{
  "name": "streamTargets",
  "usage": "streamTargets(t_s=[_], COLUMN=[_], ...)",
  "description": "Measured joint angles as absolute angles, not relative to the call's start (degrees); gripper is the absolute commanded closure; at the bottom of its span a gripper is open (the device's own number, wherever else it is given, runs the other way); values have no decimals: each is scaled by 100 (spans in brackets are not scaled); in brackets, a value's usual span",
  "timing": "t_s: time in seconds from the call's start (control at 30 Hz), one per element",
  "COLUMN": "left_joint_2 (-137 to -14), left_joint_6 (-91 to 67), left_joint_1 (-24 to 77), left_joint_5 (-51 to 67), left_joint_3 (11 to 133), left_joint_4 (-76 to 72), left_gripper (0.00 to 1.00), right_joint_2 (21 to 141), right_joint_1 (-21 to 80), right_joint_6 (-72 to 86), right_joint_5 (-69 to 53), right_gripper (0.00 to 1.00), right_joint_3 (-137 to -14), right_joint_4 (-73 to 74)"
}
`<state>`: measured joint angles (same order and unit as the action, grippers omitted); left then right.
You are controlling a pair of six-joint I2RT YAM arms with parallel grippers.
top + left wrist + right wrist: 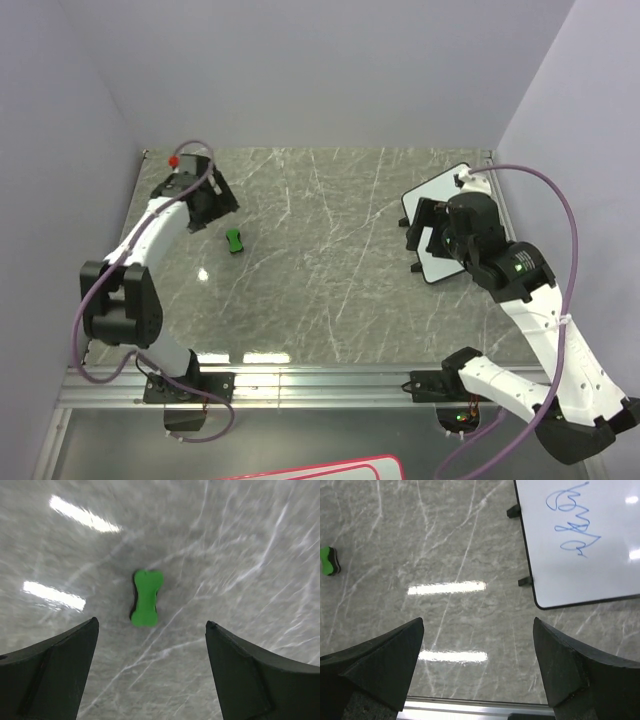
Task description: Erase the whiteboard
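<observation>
The whiteboard (441, 188) lies flat at the table's right side, white with a thin black rim and small black feet. In the right wrist view it (600, 565) fills the upper right and carries a blue scribble (572, 525). My right gripper (420, 240) hovers open and empty over the board's left edge and hides part of it; in its own view the gripper (478, 621) is over bare table left of the board. A small green bone-shaped eraser (234, 240) lies at the left. My left gripper (220, 210) is open just behind it; the eraser (146, 597) lies ahead of the gripper (151, 624), untouched.
The grey marble table (320, 260) is enclosed by pale walls at left, back and right. An aluminium rail (320, 385) runs along the near edge with both arm bases. The eraser also shows far left in the right wrist view (329, 561). A pink-edged white panel (320, 468) lies below the rail.
</observation>
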<state>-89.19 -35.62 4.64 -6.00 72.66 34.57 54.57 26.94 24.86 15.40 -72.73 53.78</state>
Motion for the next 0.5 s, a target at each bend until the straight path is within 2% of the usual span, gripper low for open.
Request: streamTargets(t_s=[0.13, 0.33, 0.37, 0.5], left_joint_2=[-9518, -10239, -10370, -10827], left_joint_6=[-3564, -3577, -3566, -3507], left_joint_1=[805, 757, 757, 777], left_joint_5=[-779, -869, -864, -777], left_joint_3=[7240, 7240, 7240, 7310], left_joint_4=[3496, 3420, 3361, 3247], left_gripper=[17, 27, 32, 40], right_joint_2=[5157, 5070, 5083, 5166], right_joint_1=[2674, 2657, 2657, 2635], right_joint_6=[2545, 2633, 2635, 2637], right_joint_5=[1522, 1728, 1774, 1986], right_gripper=[4, 5, 5, 5], right_joint_3=[-7022, -7000, -7006, -7161], right_joint_4=[5494, 5623, 5638, 5712])
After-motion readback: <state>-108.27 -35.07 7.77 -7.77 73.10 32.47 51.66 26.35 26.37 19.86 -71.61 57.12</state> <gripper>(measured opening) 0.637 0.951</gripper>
